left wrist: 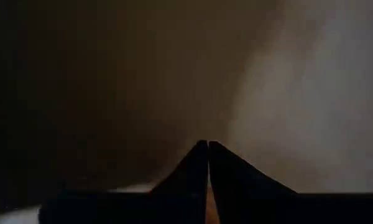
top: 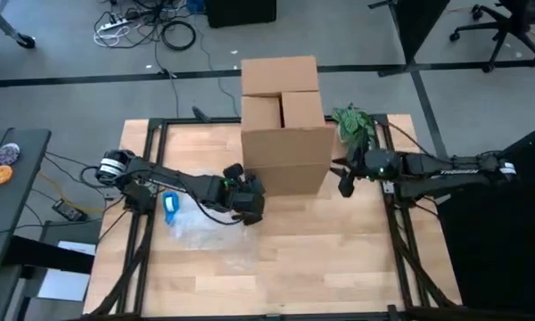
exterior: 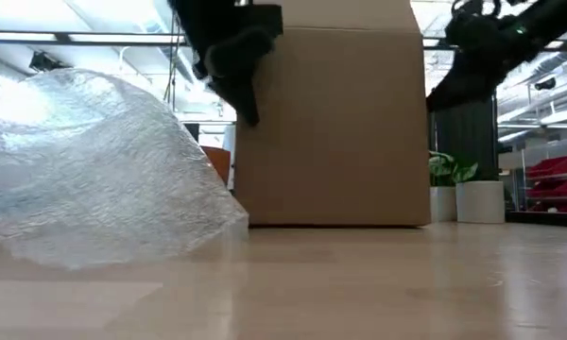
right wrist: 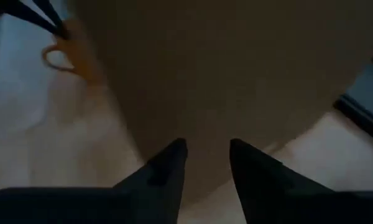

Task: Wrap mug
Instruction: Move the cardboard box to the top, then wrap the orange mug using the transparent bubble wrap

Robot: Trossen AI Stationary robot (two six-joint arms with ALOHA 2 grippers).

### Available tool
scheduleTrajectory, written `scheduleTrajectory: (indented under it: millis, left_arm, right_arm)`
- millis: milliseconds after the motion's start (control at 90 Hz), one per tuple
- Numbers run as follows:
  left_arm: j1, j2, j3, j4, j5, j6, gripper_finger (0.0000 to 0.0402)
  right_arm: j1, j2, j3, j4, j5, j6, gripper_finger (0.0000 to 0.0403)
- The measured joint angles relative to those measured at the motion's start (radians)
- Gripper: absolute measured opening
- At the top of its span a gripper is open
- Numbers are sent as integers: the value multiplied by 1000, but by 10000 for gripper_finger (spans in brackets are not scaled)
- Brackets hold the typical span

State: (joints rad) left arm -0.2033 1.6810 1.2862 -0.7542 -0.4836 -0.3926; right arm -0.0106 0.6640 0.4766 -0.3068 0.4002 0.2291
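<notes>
Flanking the cardboard box (top: 283,125), both arms sit at its near corners on the wooden counter (top: 321,259). Left hand (top: 248,203) at the box's left front corner, fingers pressed together, holding nothing, per the left wrist view. Right hand (top: 346,183) just beside the box's right front edge, fingers (right wrist: 165,168) slightly spread with a narrow gap, nothing pinched, box wall right in front of them. Bubble wrap sheet (top: 201,227) lies crumpled on the counter under the left arm, with a blue object (top: 170,207) on its left edge. Orange mug visible in the right wrist view, beside the box near the left hand. Green plant (top: 354,123) behind the box's right rear corner.
</notes>
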Motion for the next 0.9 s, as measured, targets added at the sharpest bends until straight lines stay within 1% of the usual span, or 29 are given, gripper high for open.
scheduleTrajectory:
  millis: [78,144,222,256,367,433,478,533,600,644,733,767,822,867,900]
  left_arm:
    - [-18,-1,-18,-12,56,-46,0]
    - [-43,-1,-20,-10,67,-65,0]
    - [-82,-1,-20,40,69,-28,0]
    - [-100,-2,-19,64,69,4,0]
    - [-182,-2,-19,153,28,104,0]
    - [-244,-2,-19,218,14,121,0]
    - [-291,1,-19,276,7,107,0]
    - [-353,3,-19,348,-8,90,0]
    - [-431,3,-19,416,-49,49,0]
    - [-477,7,-18,441,-74,-1,0]
    - [-567,23,-17,444,-112,-112,0]
    - [-594,38,-17,432,-134,-160,0]
    - [-636,64,-17,400,-209,-250,0]
    - [-659,89,-17,354,-280,-341,0]
    - [-667,107,-17,325,-315,-407,0]
  right_arm:
    - [45,-6,-94,120,50,4,85]
    - [75,-3,-177,224,53,63,79]
    - [126,8,-263,371,37,163,76]
    - [161,16,-301,447,24,172,76]
    - [292,75,-398,723,69,112,75]
    - [348,121,-432,851,62,83,75]
    - [375,150,-448,910,47,110,75]
    - [400,193,-464,991,43,205,75]
    - [415,243,-466,1103,43,343,75]
    - [426,274,-465,1156,40,402,75]
    - [459,349,-438,1189,-6,430,75]
    - [479,380,-423,1199,-7,430,75]
    - [515,441,-383,1208,20,428,75]
    - [543,499,-350,1207,68,425,75]
    - [563,547,-318,1208,108,425,75]
